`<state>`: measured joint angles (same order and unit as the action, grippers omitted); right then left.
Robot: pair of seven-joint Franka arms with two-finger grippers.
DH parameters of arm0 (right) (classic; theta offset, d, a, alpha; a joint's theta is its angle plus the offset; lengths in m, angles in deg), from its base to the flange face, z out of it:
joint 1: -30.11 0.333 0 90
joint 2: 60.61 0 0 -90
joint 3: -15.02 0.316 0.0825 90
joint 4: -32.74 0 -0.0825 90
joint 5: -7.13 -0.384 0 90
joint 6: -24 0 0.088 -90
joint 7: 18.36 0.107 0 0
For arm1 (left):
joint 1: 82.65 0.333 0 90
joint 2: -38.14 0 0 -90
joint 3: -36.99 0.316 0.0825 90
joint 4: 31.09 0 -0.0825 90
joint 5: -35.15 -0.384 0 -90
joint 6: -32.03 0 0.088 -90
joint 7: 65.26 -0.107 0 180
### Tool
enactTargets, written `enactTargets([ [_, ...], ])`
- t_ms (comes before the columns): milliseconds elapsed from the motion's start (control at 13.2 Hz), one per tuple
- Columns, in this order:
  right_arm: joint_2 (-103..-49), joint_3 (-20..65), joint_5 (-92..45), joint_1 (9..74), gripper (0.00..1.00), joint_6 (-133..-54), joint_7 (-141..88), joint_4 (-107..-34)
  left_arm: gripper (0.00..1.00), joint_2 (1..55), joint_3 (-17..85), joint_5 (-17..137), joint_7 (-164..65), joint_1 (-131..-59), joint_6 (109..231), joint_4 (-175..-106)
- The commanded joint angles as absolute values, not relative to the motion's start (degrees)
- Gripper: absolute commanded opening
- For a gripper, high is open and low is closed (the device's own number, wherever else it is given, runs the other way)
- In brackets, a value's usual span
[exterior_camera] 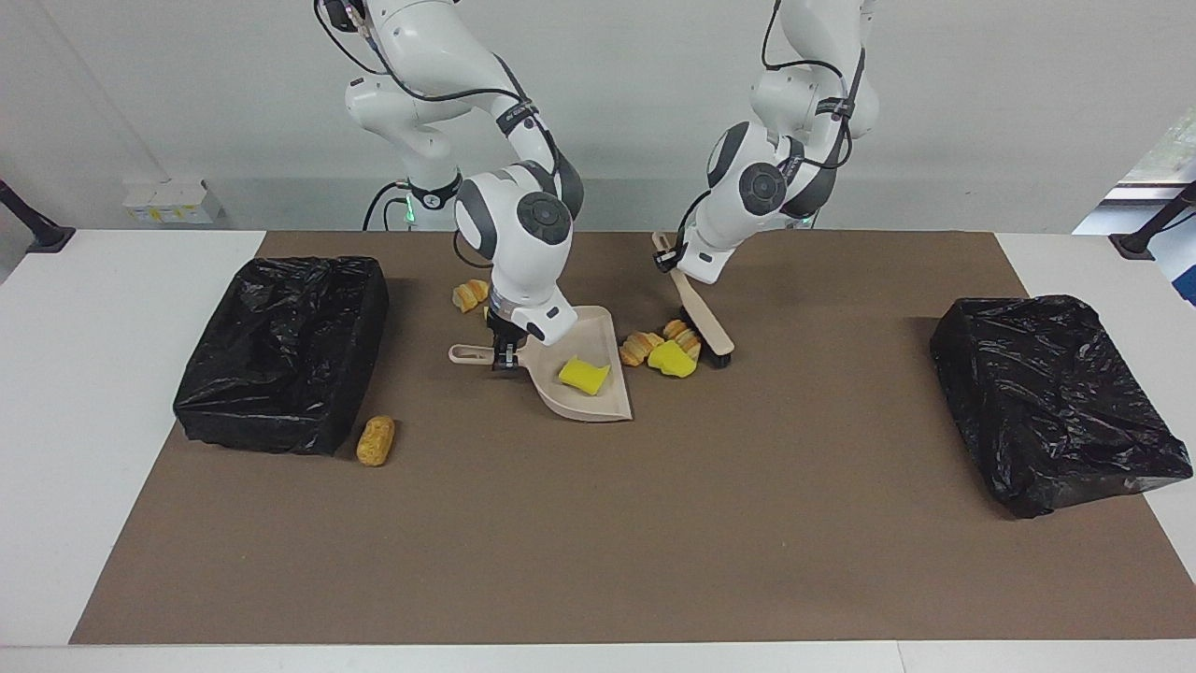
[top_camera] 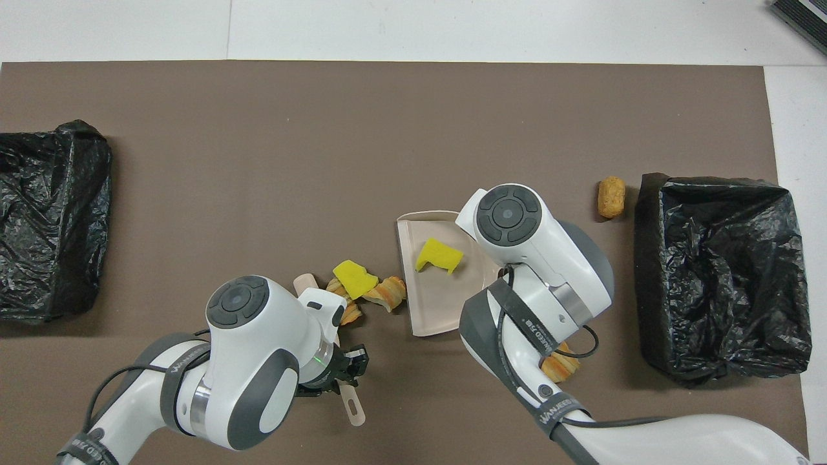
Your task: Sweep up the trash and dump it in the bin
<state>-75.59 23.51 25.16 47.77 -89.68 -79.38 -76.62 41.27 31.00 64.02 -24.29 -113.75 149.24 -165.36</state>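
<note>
Now we hold brush and dustpan together at mid-table

We grip the beige brush (exterior_camera: 703, 312) by its handle in our left gripper (exterior_camera: 668, 252), fingers clamped tight on it, the brush slanting down so its dark bristles meet the brown mat (exterior_camera: 598, 561). Just beside the bristles we see a yellow sponge piece (exterior_camera: 671, 359) and two bread-like lumps (exterior_camera: 639, 347) bunched up, touching one another, at the open lip of the beige dustpan (exterior_camera: 584, 402).

We hold the dustpan by its handle in our right gripper (exterior_camera: 505, 353), closed firmly around it, with the pan resting on the mat. Inside the pan lies one more yellow sponge piece (exterior_camera: 584, 375).

Another bread lump (exterior_camera: 468, 295) sits on the mat nearer to the robots than the dustpan, partly hidden by our right arm. A further golden-brown lump (exterior_camera: 376, 440) lies just beside the black-lined bin (exterior_camera: 280, 350) at the right arm's end of the table. A second black-bagged bin (exterior_camera: 1051, 397) stands at the left arm's end, well apart from all the trash
</note>
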Motion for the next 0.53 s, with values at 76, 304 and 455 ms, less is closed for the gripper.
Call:
enactTargets([
  [76,-75.12,23.73,25.58,47.16,0.0,-90.43,-77.34,-77.56,0.0,33.07,31.63,66.88,-24.92,-117.45,153.75,-157.76],
  [304,-75.29,23.73,25.58,46.9,0.0,-90.87,-77.34,-77.38,0.0,27.52,31.02,67.32,-26.14,-117.81,153.85,-148.97],
  [455,-75.2,23.73,25.58,47.16,0.0,-90.52,-77.25,-77.38,0.0,25.85,30.41,69.07,-29.04,-118.42,153.32,-144.83],
])
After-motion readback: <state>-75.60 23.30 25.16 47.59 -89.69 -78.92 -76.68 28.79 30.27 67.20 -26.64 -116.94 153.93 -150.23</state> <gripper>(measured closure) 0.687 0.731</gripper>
